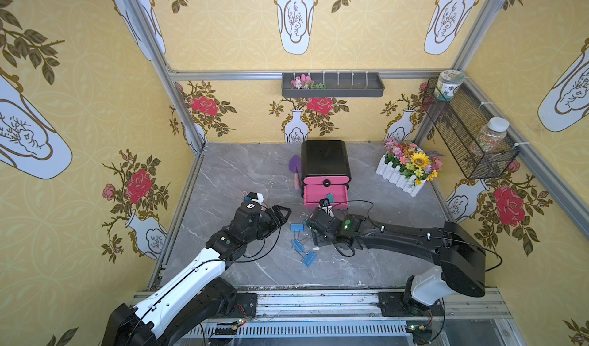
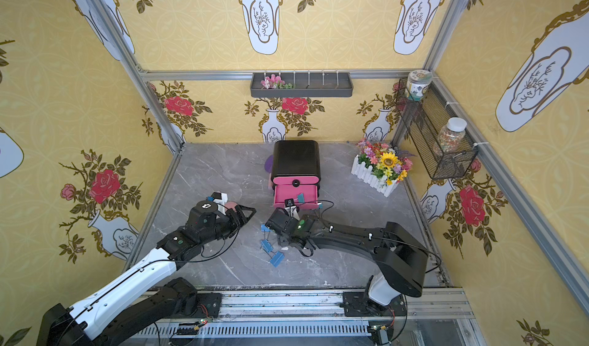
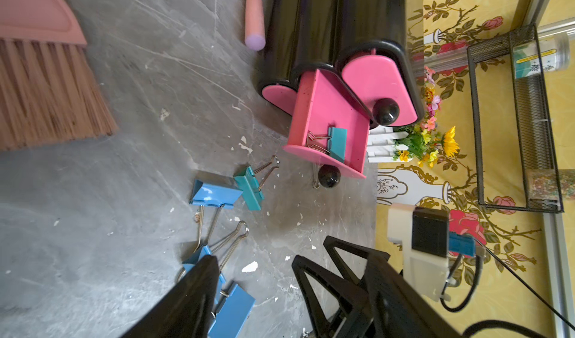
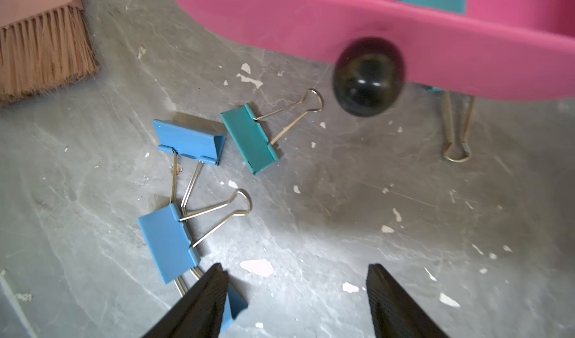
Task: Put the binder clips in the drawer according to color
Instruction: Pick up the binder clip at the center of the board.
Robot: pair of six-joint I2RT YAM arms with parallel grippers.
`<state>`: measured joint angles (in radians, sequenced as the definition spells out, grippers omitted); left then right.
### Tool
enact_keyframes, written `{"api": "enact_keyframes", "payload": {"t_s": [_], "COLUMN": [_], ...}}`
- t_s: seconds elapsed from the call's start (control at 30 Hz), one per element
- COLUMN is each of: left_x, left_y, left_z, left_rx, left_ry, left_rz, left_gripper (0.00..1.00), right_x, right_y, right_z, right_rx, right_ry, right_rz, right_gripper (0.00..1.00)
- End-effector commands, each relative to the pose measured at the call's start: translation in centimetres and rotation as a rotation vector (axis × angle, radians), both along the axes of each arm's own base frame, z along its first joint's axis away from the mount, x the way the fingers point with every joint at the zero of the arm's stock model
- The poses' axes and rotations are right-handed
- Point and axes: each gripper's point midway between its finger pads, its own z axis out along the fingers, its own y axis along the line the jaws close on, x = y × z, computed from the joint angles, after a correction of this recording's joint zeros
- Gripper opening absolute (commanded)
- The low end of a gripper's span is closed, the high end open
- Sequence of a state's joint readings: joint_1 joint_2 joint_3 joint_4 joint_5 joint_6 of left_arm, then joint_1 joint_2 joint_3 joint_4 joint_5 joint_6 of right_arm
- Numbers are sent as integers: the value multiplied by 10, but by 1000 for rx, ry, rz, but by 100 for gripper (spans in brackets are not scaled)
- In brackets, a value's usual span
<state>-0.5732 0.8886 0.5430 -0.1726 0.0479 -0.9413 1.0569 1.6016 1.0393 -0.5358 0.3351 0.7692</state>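
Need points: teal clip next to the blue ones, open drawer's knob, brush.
teal clip (image 4: 249,138), right wrist view, middle of its teal body.
knob (image 4: 368,76), right wrist view, front of the black ball.
brush (image 4: 46,56), right wrist view, on the bristles.

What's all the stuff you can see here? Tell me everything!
Cabinet: one, black with pink drawers, back of table; middle drawer open.
Teal clips: three; one in the open drawer, one on the table, one half hidden under the drawer front.
Blue clips: three, on the table.
Brush: one, pink, on table.
Trowel: one, purple, beside cabinet.
Flower box: one, white, back corner.
Tray: one, grey, back wall.
Basket: one, black, side wall.
Jars: two, in basket.
Left gripper: black, open, empty.
Right gripper: black, open, empty.
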Motion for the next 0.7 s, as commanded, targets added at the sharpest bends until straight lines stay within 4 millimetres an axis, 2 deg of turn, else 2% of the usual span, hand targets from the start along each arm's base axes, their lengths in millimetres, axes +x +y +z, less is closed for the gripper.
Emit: {"api": "enact_keyframes", "payload": {"t_s": [0.0, 0.13, 0.27, 0.67], "left_x": [-2, -3, -5, -9], "left_y": [4, 6, 7, 9], "left_z": [-11, -16, -20, -19], "left_rx": [29, 32, 35, 42], "left_ry": [17, 24, 31, 27], "left_rz": [3, 8, 6, -6], "left_gripper": [80, 80, 80, 80], "right_x": [6, 11, 17, 34], "right_y": [30, 44, 54, 71], "right_z": [-2, -15, -16, -17], "right_rx": [56, 99, 103, 107], "right_ry": [-24, -18, -44, -153], "right_rz": [20, -11, -23, -4], "right_gripper": [75, 70, 69, 82]}}
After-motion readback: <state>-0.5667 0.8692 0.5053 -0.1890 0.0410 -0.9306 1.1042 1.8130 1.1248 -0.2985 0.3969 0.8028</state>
